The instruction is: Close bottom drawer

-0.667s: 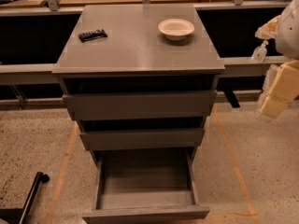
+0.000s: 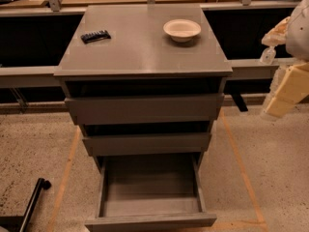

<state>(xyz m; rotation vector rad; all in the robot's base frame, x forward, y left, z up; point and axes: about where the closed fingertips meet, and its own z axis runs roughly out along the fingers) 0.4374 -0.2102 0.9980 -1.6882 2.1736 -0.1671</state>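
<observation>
The bottom drawer (image 2: pixel 150 220) of the grey cabinet (image 2: pixel 145 57) is pulled far out toward me, and its grey box interior is bare. The middle drawer (image 2: pixel 147 144) and the top drawer (image 2: pixel 145 109) each stand out a little from the cabinet body. My gripper (image 2: pixel 286 92) is the cream-coloured blocky end of the arm at the right edge of the view. It hangs beside the cabinet at a height above the cabinet top, well above and to the right of the bottom drawer, touching nothing.
A white bowl (image 2: pixel 182 30) and a small black object (image 2: pixel 95 36) lie on the cabinet top. A black pole (image 2: pixel 33 203) leans over the floor at lower left. Orange tape lines (image 2: pixel 241 173) mark the speckled floor around the cabinet. Dark shelving runs behind.
</observation>
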